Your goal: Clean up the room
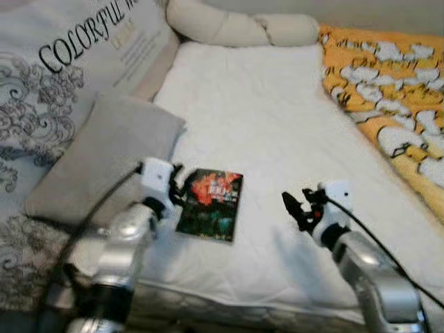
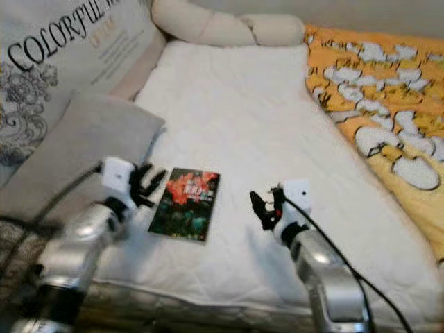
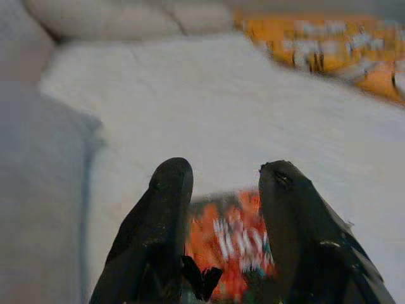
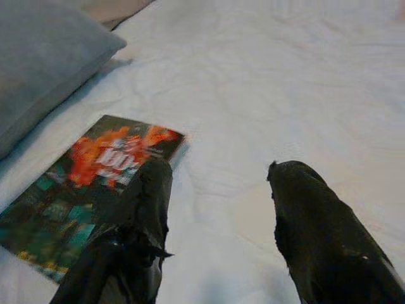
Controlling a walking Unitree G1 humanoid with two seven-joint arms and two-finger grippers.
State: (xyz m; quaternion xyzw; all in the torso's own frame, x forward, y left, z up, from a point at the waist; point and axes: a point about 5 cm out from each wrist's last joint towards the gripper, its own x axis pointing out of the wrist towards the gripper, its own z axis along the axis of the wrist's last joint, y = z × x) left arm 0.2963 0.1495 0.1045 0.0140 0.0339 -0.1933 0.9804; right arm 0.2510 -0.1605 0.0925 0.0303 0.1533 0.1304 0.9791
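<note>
we see a thin book (image 1: 210, 204) lying flat on the bed (image 1: 277, 125) beside a grey pillow (image 1: 104, 156). our left hand (image 1: 175, 187) hangs open at its edge, our right hand (image 1: 297, 205) open, empty. probably light, slick-covered; pinch its near edge.

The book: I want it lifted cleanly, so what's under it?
The book lies flat on the white quilt. Whatever the cover hides beneath cannot be seen.

A glossy printed paper cover is seen on the book (image 1: 209, 204). The white bedspread (image 1: 257, 125) is shown as soft, quilted, matt cloth. The grey pillow (image 1: 104, 156) is covered in plain matt fabric. The orange blanket (image 1: 388, 90) is patterned cloth.
</note>
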